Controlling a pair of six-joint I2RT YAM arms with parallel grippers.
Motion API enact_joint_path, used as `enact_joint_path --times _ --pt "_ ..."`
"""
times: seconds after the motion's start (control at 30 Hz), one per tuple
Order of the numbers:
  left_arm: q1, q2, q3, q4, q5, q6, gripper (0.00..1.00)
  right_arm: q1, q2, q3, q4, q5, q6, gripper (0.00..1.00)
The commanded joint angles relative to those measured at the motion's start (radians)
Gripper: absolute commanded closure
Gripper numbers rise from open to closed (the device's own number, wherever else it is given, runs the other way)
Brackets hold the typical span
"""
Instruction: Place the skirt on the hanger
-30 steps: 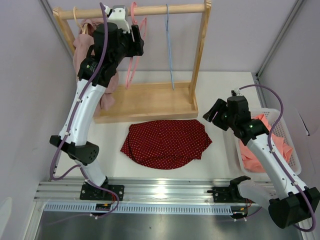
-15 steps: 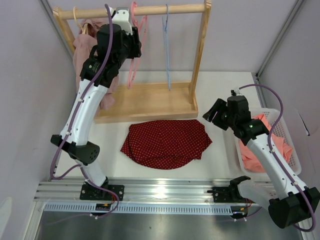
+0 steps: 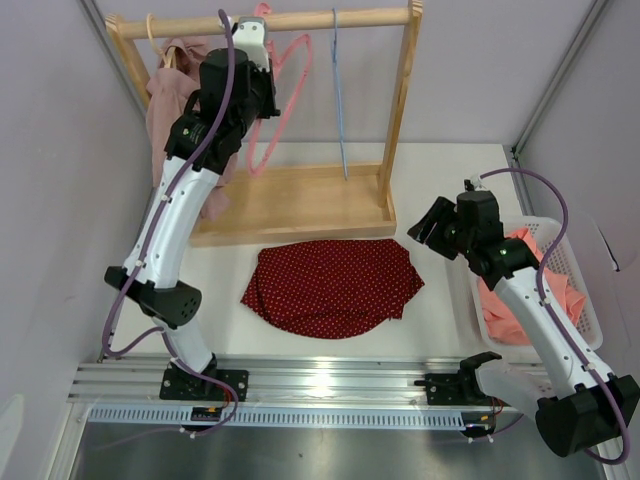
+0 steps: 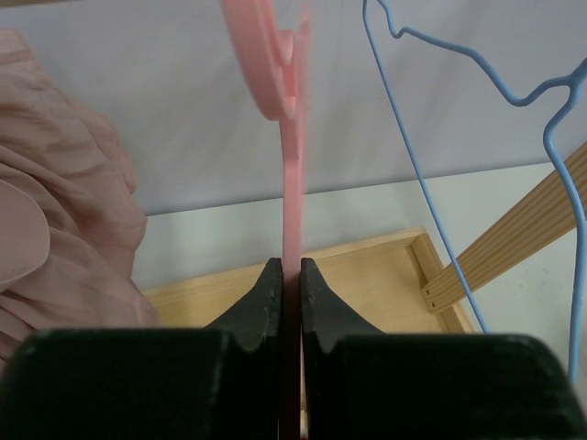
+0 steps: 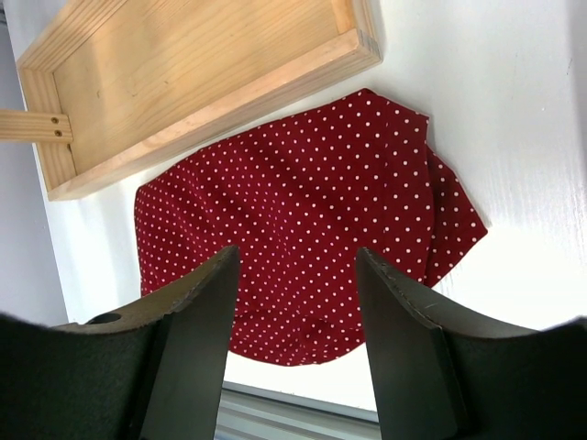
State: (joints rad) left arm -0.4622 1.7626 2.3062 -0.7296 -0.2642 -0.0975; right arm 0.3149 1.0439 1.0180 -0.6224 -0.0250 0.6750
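The red skirt with white dots (image 3: 333,287) lies flat on the white table in front of the wooden rack (image 3: 300,205); the right wrist view has it (image 5: 303,229) below the fingers. High at the rack's rail, my left gripper (image 3: 270,92) (image 4: 291,275) is shut on the thin stem of the pink hanger (image 3: 290,43) (image 4: 293,183). The hanger's hook sits at the rail and its body tilts out to the right. My right gripper (image 3: 425,228) (image 5: 296,266) hovers open above the skirt's right edge, holding nothing.
A blue wire hanger (image 3: 340,100) (image 4: 413,156) hangs on the rail right of the pink one. A pale pink garment (image 3: 165,90) (image 4: 55,229) hangs at the rail's left end. A white basket (image 3: 575,265) with pink clothes stands at the right.
My left gripper has closed on the pink hanger, and the hanger has swung out to the right. The right arm has stayed still.
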Motion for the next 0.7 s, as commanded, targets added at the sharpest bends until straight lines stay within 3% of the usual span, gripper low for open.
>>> enact_joint_path --times 0.0,0.43,0.67 --pt "-0.006 -0.006 0.065 0.027 -0.032 0.024 1.0 -0.005 -0.005 0.036 0.024 -0.007 -0.023 0.41" --pt "-0.006 -0.063 0.059 0.107 -0.029 0.053 1.0 -0.014 -0.005 0.04 0.021 -0.013 -0.034 0.41" --pt "-0.012 -0.144 -0.053 0.154 -0.009 0.071 1.0 -0.014 -0.001 0.034 0.03 -0.021 -0.032 0.42"
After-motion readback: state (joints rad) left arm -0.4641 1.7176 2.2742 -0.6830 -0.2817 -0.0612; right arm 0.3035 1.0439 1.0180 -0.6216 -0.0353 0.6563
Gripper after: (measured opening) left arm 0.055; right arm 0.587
